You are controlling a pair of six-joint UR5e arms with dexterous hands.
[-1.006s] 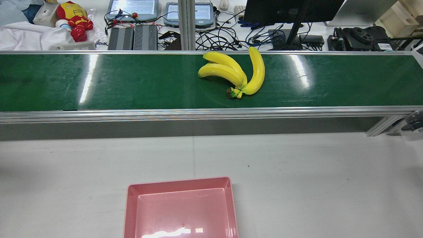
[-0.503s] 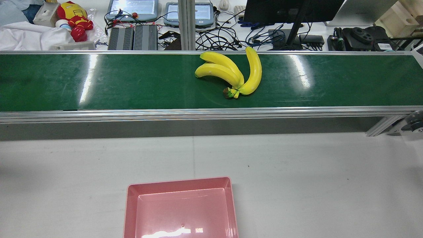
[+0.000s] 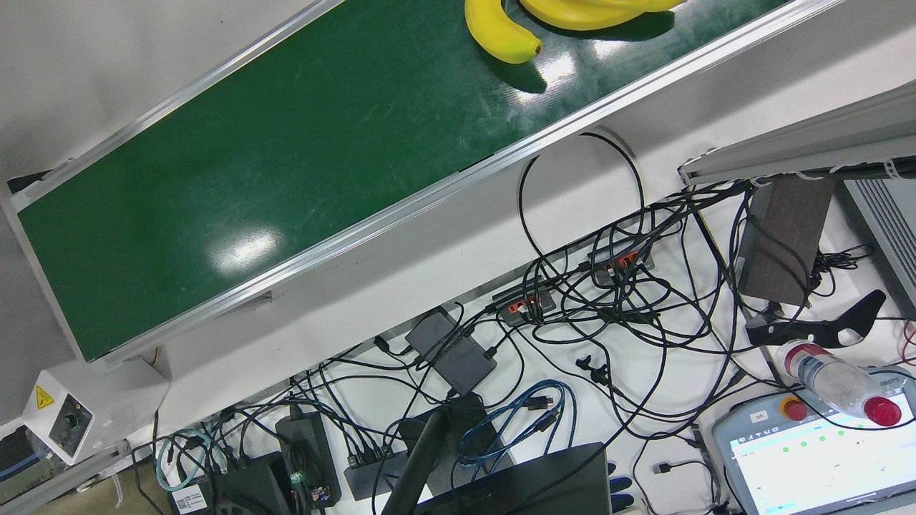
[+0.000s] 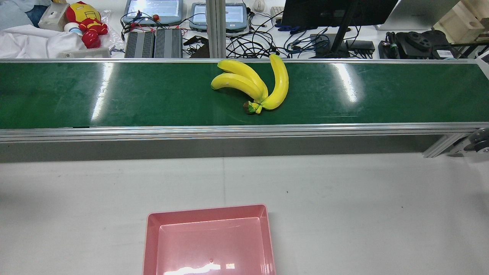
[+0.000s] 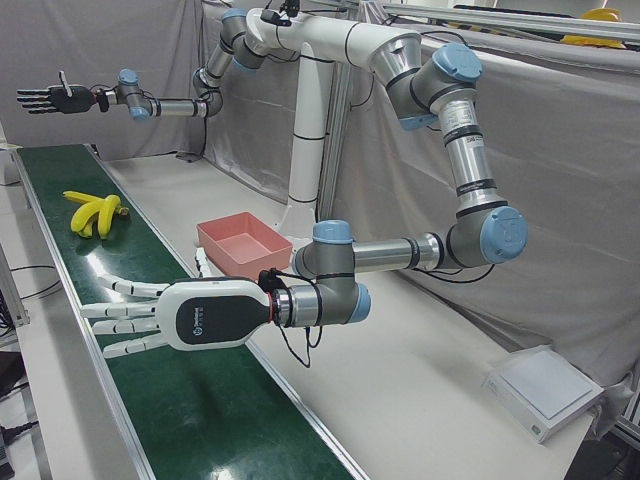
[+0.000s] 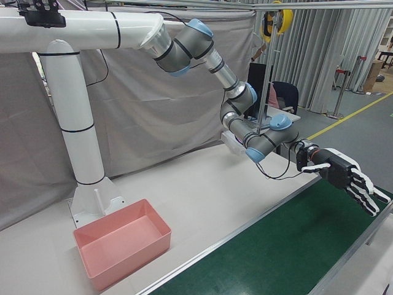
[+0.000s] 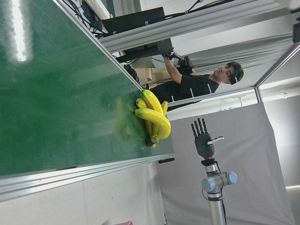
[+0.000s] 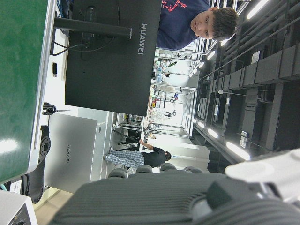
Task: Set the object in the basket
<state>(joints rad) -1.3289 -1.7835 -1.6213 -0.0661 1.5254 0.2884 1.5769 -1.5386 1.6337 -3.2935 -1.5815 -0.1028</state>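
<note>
A bunch of yellow bananas (image 4: 252, 86) lies on the green conveyor belt (image 4: 153, 95), against its far rail. The bananas (image 3: 501, 32) are cut by the top edge of the front view. The pink basket (image 4: 206, 209) stands empty on the white table, near the front edge. My left hand (image 5: 150, 315) hovers flat over the belt, fingers spread, well short of the bananas (image 5: 95, 212). My right hand (image 5: 45, 98) is raised high beyond them, open and holding nothing. The right hand (image 6: 344, 175) also shows open above the belt.
Beyond the belt lies a desk with tangled cables (image 3: 608, 300), a monitor (image 4: 336, 11), tablets and a red toy (image 4: 86, 21). A person (image 7: 197, 84) stands behind that desk. The white arm pedestal (image 5: 305, 150) rises behind the basket (image 5: 215, 240).
The bananas have travelled leftward along the belt in the rear view, keeping their pose. The basket has not moved.
</note>
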